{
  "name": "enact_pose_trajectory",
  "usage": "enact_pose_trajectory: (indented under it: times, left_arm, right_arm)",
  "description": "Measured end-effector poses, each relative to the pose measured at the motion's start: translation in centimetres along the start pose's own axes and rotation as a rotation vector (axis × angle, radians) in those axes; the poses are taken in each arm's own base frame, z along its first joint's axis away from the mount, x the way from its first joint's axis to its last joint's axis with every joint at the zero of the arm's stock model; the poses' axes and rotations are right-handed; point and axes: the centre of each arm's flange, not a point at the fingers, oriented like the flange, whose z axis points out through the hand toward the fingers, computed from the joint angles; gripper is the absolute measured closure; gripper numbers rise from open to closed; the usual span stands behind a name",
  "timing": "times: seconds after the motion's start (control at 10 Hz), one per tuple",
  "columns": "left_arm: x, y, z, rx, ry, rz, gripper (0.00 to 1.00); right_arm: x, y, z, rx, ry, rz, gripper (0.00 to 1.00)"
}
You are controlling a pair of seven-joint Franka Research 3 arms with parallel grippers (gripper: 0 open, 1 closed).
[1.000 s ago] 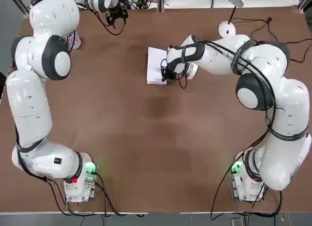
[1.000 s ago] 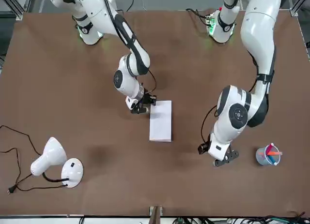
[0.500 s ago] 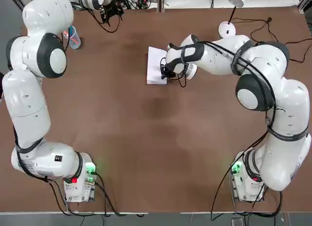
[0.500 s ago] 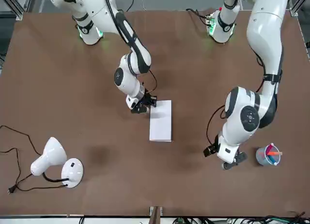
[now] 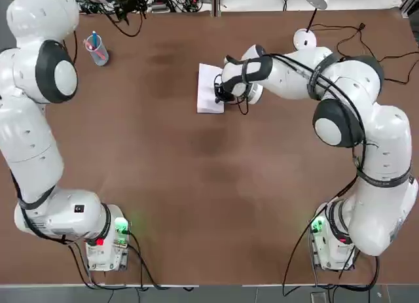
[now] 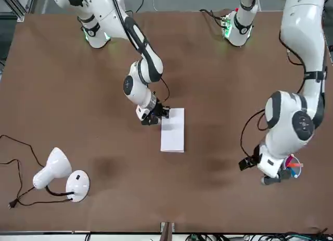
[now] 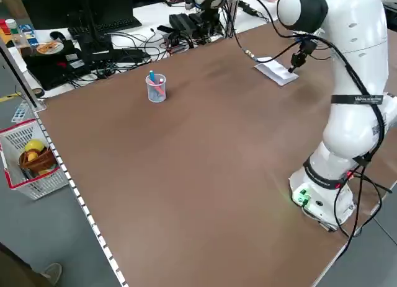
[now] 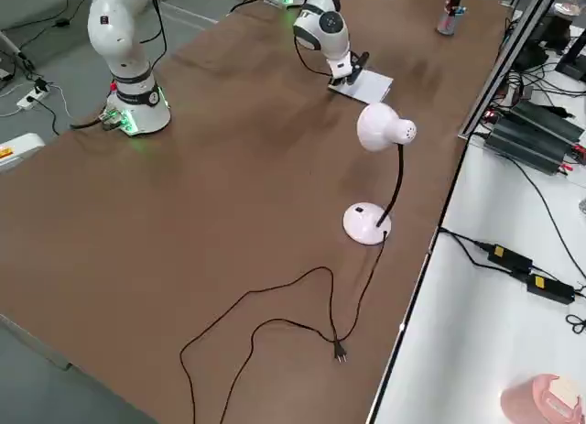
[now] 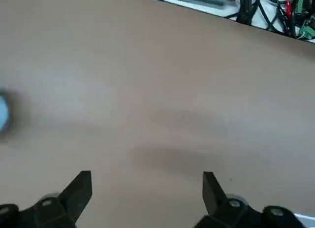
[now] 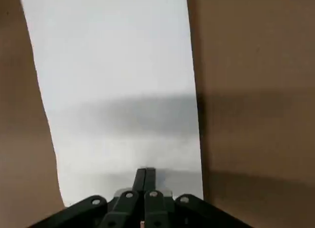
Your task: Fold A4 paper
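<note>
So the big brown rectangular table (image 5: 196, 185) takes up basically everything, with both white arms reaching over it from the near edge in the top view.

Biggest thing on it besides the arms is the small white desk lamp with a round base and bent neck (image 6: 60, 176), sitting toward the far side on the robot's right, its black cord (image 8: 265, 328) snaking across the tabletop.

Next down is the A4 paper (image 5: 208, 87), a plain white sheet folded into a narrow strip, lying flat around the middle of the far half of the table. In the right wrist view it looks smooth, with a soft shadow band across it (image 10: 113, 90).

The right gripper (image 6: 153, 117) is down at the sheet's edge on the robot's right side. Its black fingers (image 10: 145, 181) are pressed tight together, tips resting on the paper right at the edge. Nothing sits between them that I can see, so it looks like a press rather than a pinch.

The left gripper (image 9: 146, 196) is way off at the far left corner of the table, well apart from the paper, fingers spread wide over bare tabletop with nothing in them.

Smallest bit: a little clear plastic cup with a couple of coloured pens in it (image 5: 96, 49), just beside that left gripper.
</note>
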Motion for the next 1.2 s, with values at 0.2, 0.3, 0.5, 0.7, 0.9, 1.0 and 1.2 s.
enact_pose_trajectory:
  times: [0.2,0.3,0.5,0.7,0.9,1.0,1.2]
  left_arm:
    - [-0.6,-2.3,-2.6,0.012,0.004,0.047,0.00]
    - [-1.1,-3.4,-3.8,0.014,-0.003,0.065,0.00]
    - [-1.2,-6.0,-6.8,0.023,-0.007,0.082,0.00]
    - [-1.6,-8.7,-10.1,0.033,-0.012,0.094,0.00]
    - [-2.6,-10.3,-14.3,0.046,-0.027,0.093,0.00]
    - [-3.4,-11.1,-16.3,0.056,-0.044,0.086,0.00]
    - [-4.5,-10.9,-19.0,0.060,-0.045,0.093,0.00]
  right_arm:
    - [0.4,0.4,0.7,-0.005,0.003,0.005,0.99]
    - [0.9,0.3,0.8,-0.001,0.011,0.007,0.99]
    - [2.0,0.1,0.6,0.011,0.026,0.010,0.99]
    - [2.8,0.5,0.4,0.014,0.035,0.020,0.99]
    - [3.8,0.8,0.2,0.019,0.046,0.029,0.99]
    - [4.4,0.7,0.1,0.027,0.054,0.031,0.99]
    - [5.4,0.1,0.0,0.043,0.070,0.031,0.99]
